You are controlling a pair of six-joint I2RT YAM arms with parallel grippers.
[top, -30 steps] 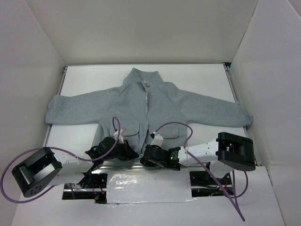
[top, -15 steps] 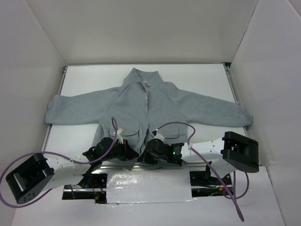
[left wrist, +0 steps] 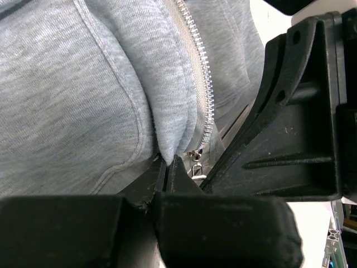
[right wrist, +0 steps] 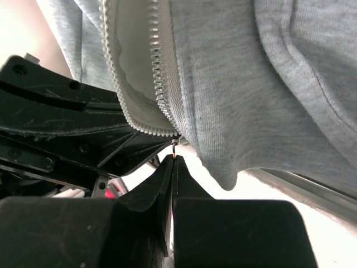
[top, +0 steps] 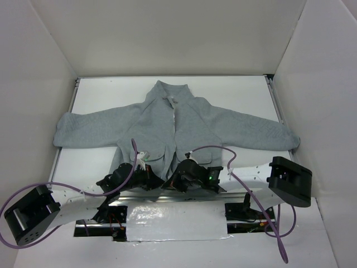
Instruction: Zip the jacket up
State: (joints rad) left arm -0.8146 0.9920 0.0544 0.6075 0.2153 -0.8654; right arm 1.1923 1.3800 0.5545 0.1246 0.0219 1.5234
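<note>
The jacket (top: pixel 167 125) lies flat on the white table (top: pixel 234 89) in the middle of the top view. Its collar points to the upper side of the frame and its two sleeves are spread out to the left and to the right. The lower hem lies at the bottom of the frame, close to the arm bases, and both arms reach there and stand just beside each other.

The left tool (top: pixel 149 174) is at the hem, a little left of the centre line. In the left wrist view its two fingers are pressed together on a fold of the grey cloth at the left tool (left wrist: pixel 169 162), just left of the lower end of the zipper (left wrist: pixel 201 84). The metal pull (left wrist: pixel 195 163) hangs right beside this fold, and the black body of the right tool (left wrist: pixel 290 128) fills the right side of that frame.

In the top view the right tool (top: pixel 179 177) is just right of the centre line. In the right wrist view its fingers are together, and the tips of the right tool (right wrist: pixel 174 159) pinch the small metal pull (right wrist: pixel 174 145) at the bottom end of the zipper (right wrist: pixel 159 67). Above the pull the two rows of teeth stand apart, so the front of the jacket (right wrist: pixel 251 84) is not yet joined.
</note>
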